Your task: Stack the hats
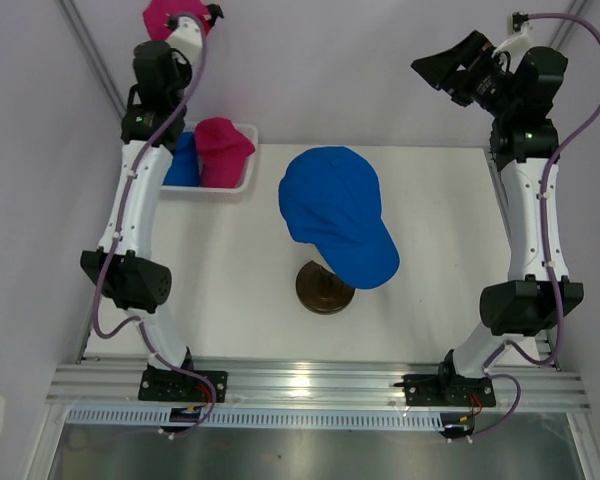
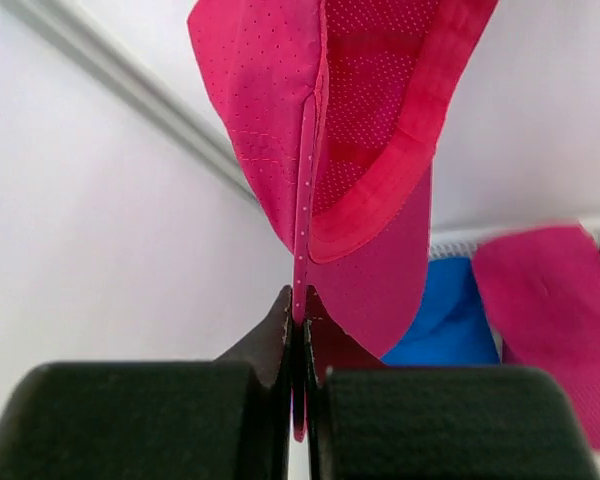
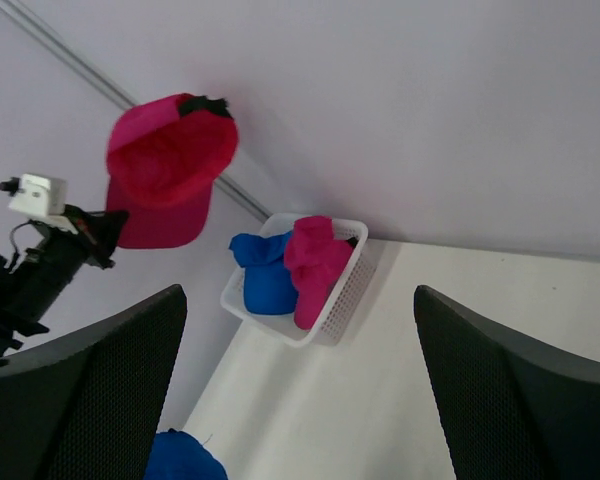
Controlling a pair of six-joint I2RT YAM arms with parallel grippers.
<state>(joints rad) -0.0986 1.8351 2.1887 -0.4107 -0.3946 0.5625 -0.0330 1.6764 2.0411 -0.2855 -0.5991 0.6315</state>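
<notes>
My left gripper (image 2: 300, 320) is shut on the brim of a magenta pink hat (image 2: 350, 130), held high above the back left corner; the hat also shows in the top view (image 1: 170, 15) and the right wrist view (image 3: 165, 170). A royal blue hat (image 1: 335, 212) sits on the mannequin head at the table's middle, its dark round base (image 1: 324, 288) showing below. A blue hat (image 1: 183, 160) and a pink hat (image 1: 222, 148) lie in the white basket (image 1: 220, 190). My right gripper (image 1: 448, 65) is open and empty, raised at the back right.
The white mesh basket (image 3: 345, 295) stands at the table's back left edge. A grey wall rail (image 2: 130, 90) runs behind the left arm. The white table (image 1: 230, 300) spreads around the mannequin base.
</notes>
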